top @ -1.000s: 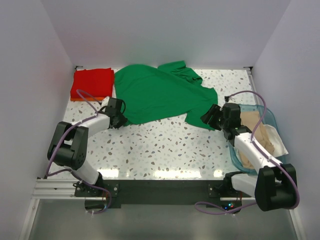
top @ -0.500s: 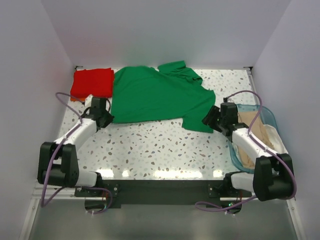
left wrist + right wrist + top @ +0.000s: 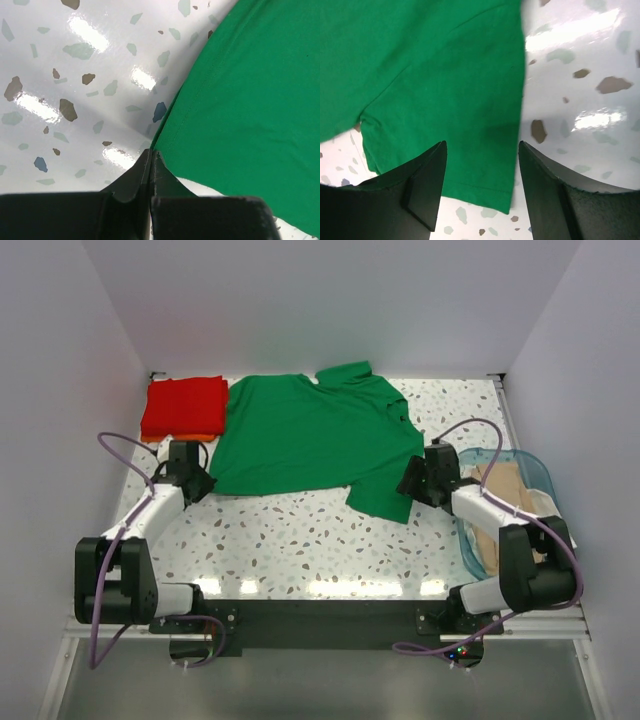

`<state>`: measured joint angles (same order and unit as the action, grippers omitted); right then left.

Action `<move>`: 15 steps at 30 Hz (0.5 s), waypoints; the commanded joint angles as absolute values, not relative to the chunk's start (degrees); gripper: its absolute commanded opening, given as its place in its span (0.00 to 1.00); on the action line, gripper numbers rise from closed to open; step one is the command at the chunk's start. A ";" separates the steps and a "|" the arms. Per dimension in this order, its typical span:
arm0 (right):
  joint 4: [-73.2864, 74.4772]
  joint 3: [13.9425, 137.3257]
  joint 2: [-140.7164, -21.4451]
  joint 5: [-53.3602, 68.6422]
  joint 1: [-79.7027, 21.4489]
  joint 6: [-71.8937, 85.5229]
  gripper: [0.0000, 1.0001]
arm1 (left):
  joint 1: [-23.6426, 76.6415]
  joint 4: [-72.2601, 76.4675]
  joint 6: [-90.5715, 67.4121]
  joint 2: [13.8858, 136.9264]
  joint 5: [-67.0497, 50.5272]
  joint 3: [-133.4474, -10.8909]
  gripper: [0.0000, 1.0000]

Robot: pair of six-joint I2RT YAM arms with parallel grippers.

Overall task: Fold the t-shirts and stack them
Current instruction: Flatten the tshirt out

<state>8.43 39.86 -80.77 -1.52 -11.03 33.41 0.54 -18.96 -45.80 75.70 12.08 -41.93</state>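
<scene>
The left gripper (image 3: 151, 154) has its two fingers pressed flat together, and the stitched edge of the green t-shirt (image 3: 300, 435) runs straight into the pinch, so it is clamped on that edge. This is the shirt's near-left corner, low on the speckled table (image 3: 300, 535). Bare tabletop lies on the gripper's left and green cloth fans away on its right.

The right gripper (image 3: 481, 145) stands with its fingers partly open. A flap of the same shirt lies flat on the table under the gap, its hemmed end toward the gripper, and neither finger touches it. From above, this flap is the shirt's near-right corner, hanging nearer the arms than the rest of the near edge.

Between the two grippers the green t-shirt lies spread open and mostly smooth over the far half of the table. Its long axis runs left to right, with the near edge running nearly level as far as the flap on the right. Its far edge is uneven — a bunched lobe sits right of centre — and I cannot tell which way the collar points.

Just beside its far-left edge, in the back left corner, a folded red t-shirt (image 3: 183, 406) lies on an orange one (image 3: 188, 437), of which only a strip shows. At the right edge of the table the blue basket (image 3: 540, 472) holds beige (image 3: 503, 483) and white (image 3: 556, 516) cloth, well apart from the stack.
</scene>
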 commanded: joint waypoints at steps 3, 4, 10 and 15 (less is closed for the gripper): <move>9.40 38.59 -82.26 -9.31 -17.39 34.45 0.62 | 0.00 -18.90 -44.65 73.65 10.64 -41.05 0.00; 9.58 38.06 -82.27 -9.93 -17.66 34.63 0.62 | 0.00 -18.90 -44.65 73.48 10.29 -41.13 0.00; 11.69 36.30 -79.72 -15.56 -18.89 35.68 0.61 | 0.00 -18.81 -44.56 72.34 10.11 -40.96 0.00; 13.01 36.91 -80.68 -16.69 -21.79 37.09 0.59 | 0.00 -18.63 -44.74 71.72 9.76 -40.52 0.00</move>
